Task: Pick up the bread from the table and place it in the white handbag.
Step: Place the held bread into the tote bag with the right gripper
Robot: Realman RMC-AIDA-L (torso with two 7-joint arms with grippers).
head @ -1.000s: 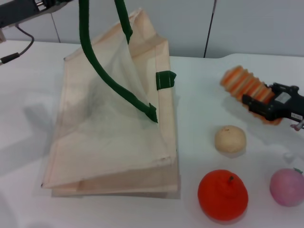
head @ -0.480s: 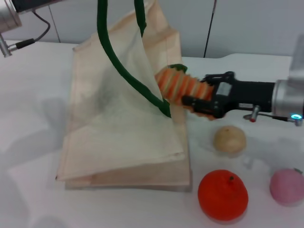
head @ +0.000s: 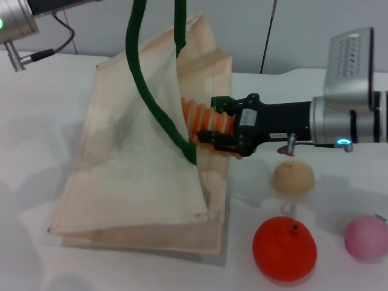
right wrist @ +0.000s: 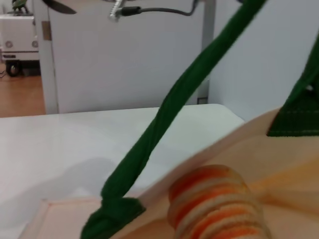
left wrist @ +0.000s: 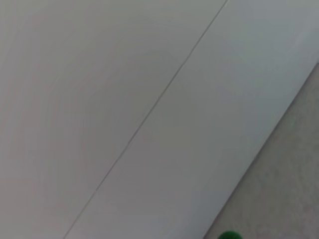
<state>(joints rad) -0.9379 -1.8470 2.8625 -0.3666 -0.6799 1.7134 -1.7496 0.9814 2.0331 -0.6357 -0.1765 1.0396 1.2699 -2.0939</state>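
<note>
The white handbag (head: 133, 176) lies on the table (head: 36, 127) with its mouth lifted open by its dark green straps (head: 148, 91), which run taut out of the top of the head view. My left arm (head: 18, 17) is at the top left; its gripper is out of view. My right gripper (head: 213, 123) is shut on the bread (head: 195, 118) and holds it level at the bag's open mouth, its front end between the bag's walls. The bread (right wrist: 214, 201) and a strap (right wrist: 164, 124) also show in the right wrist view.
A small round beige bun (head: 293, 177) lies right of the bag, below my right arm. An orange fruit (head: 284, 248) and a pink fruit (head: 366, 238) sit near the front right. A wall stands behind the table.
My right gripper has carried the bread leftward from the right side of the table into the bag's open mouth. The bag's raised side has shifted a little to the right.
</note>
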